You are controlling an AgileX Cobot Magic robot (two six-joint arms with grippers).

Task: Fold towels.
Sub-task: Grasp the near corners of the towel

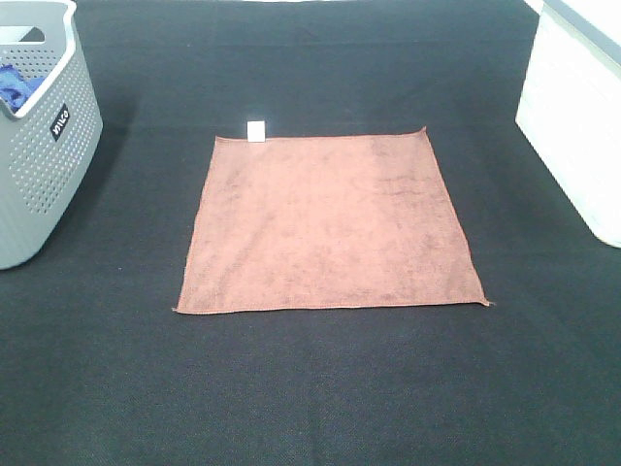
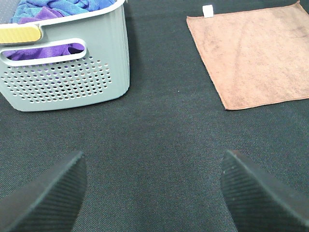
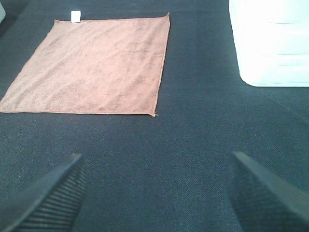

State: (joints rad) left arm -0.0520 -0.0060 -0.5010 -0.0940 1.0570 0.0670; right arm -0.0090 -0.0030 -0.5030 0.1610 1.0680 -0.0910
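Exterior high view: the towel (image 1: 332, 223) lies flat and unfolded mid-surface (image 1: 310, 398), so the step in hand is probably the first grasp. To do it well, each tool should pinch its own near corner at the stitched edge and lift together, so the fold lands square. The left tool (image 2: 154, 166) and right tool (image 3: 157, 164) gape wide, holding nothing. The towel sits ahead of both, well apart — inward of the left, which is nearer the grey basket (image 2: 96, 63).

The towel (image 1: 330, 223) lies flat mid-table (image 1: 310, 388), its tag (image 1: 256, 130) on the far edge; the basket (image 1: 44, 165) stands left, cloths (image 2: 58, 9) inside; a bin (image 1: 577, 126) stands right.
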